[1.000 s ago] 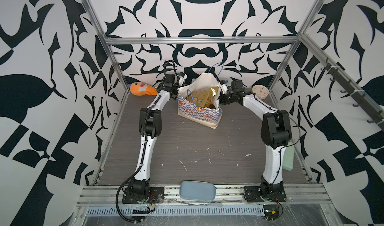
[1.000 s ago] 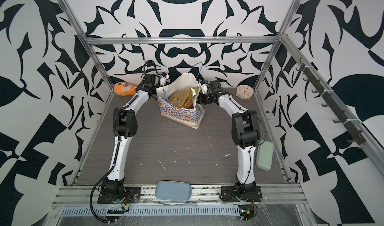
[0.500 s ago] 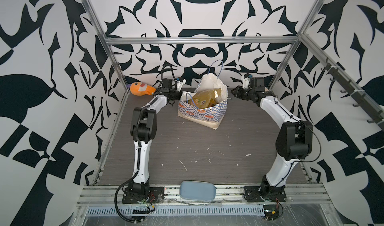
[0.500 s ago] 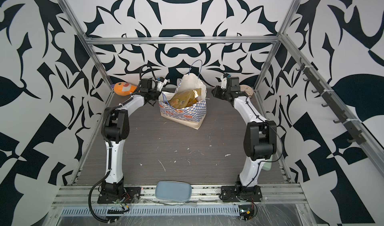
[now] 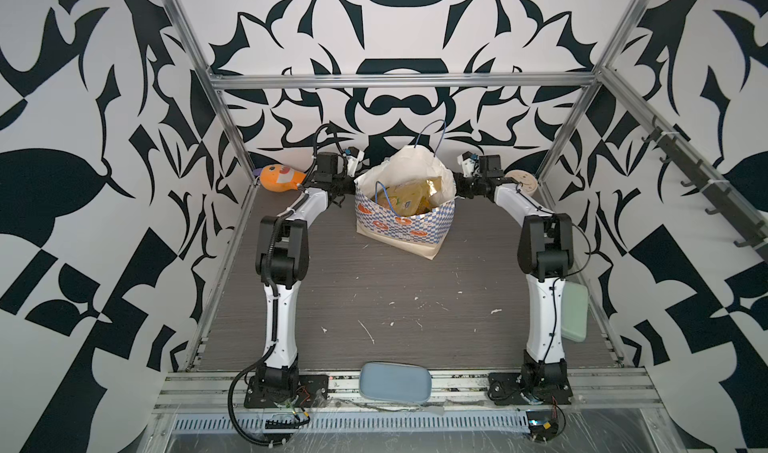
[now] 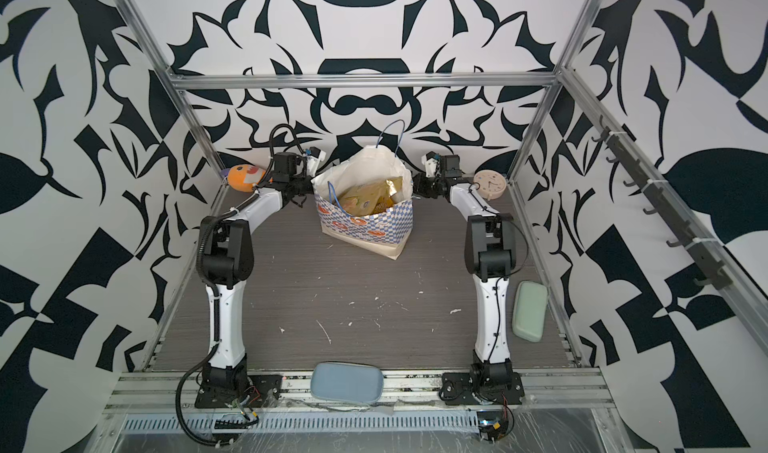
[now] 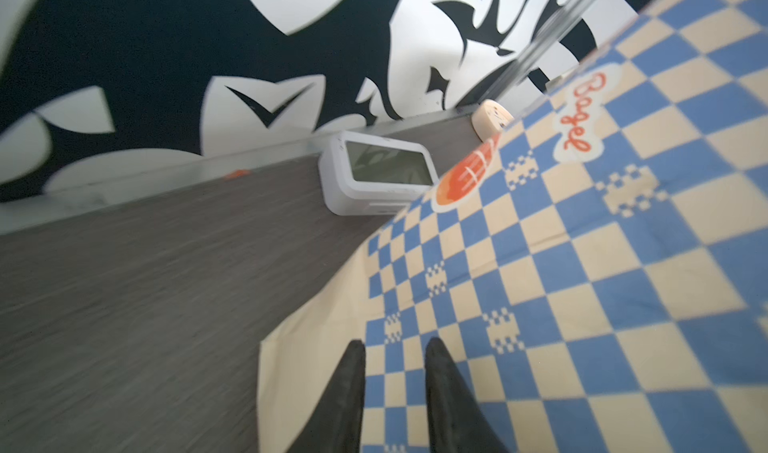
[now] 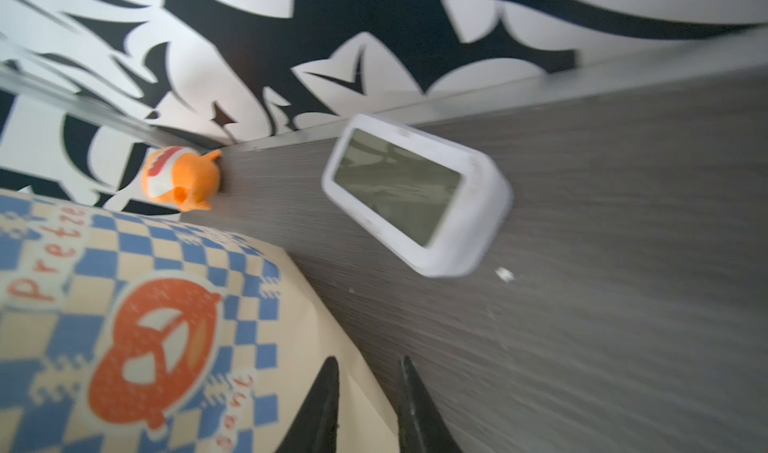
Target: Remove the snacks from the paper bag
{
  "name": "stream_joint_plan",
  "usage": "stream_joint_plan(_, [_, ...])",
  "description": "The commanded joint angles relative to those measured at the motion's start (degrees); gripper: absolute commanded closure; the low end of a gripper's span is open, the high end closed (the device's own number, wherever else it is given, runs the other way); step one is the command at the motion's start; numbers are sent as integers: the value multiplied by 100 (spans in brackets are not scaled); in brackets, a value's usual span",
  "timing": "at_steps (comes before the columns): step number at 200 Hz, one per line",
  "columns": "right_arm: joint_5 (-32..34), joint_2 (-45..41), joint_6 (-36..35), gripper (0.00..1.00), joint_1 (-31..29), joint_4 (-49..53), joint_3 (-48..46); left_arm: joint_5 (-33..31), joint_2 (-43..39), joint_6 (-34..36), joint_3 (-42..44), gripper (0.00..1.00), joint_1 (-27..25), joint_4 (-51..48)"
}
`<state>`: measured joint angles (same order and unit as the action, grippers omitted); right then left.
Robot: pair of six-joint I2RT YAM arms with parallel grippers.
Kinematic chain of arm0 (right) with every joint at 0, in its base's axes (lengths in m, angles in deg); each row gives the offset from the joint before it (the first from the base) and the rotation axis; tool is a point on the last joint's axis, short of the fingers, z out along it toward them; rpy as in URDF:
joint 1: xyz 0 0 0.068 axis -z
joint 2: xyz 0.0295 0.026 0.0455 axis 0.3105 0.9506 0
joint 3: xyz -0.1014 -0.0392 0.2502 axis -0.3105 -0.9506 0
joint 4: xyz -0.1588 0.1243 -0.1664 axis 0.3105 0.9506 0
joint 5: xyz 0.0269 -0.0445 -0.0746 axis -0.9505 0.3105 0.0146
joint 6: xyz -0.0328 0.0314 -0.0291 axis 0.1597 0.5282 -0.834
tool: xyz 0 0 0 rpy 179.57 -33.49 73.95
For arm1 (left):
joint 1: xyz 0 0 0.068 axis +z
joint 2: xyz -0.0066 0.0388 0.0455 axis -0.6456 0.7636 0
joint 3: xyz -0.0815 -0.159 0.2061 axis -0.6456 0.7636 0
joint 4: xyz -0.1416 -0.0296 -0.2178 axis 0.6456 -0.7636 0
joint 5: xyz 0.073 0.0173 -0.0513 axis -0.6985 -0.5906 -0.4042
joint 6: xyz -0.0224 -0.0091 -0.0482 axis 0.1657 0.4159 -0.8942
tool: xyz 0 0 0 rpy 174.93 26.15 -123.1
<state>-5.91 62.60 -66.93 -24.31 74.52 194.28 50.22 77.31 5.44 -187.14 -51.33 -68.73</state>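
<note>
Right gripper (image 8: pixel 368 359) again beside paper bag (image 8: pixel 166 272)

**Paper, foil, plastic and plush on a matt counter**

You have a paper bag (image 5: pixel 405 226) with a matt finish. Its checked print is creased and its white lining is crumpled. The snacks (image 5: pixel 415 191) inside are crinkly plastic, the gold one glossy. The counter (image 5: pixel 374 297) looks like matt grey wood grain, scuffed. The clock (image 8: pixel 415 197) is smooth white plastic; the toy (image 8: pixel 183 176) is soft plush.

The left arm (image 5: pixel 282 318) and right arm (image 5: pixel 540 318) are reaching forward, elbows raised, wrists pointing inward toward each other. The left gripper (image 7: pixel 395 343) and right gripper (image 8: pixel 368 359) are holding their jaws narrowly parted, gripping nothing
</note>
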Motion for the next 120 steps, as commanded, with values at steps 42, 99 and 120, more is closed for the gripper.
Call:
stream_joint_plan(42, [-1597, 1019, -122, 71, -629, 122, 1914, -917, -1771, -735, 2282, 73, 431, 1876])
stream_joint_plan(99, [-2582, 1773, -8, 71, -902, 181, 2858, -2083, -3670, -609, 4408, 74, 514, 2061])
stream_joint_plan(120, [-2828, 1802, 9, 71, -1010, 148, 2833, -2712, -4508, -632, 5091, 74, 531, 1962])
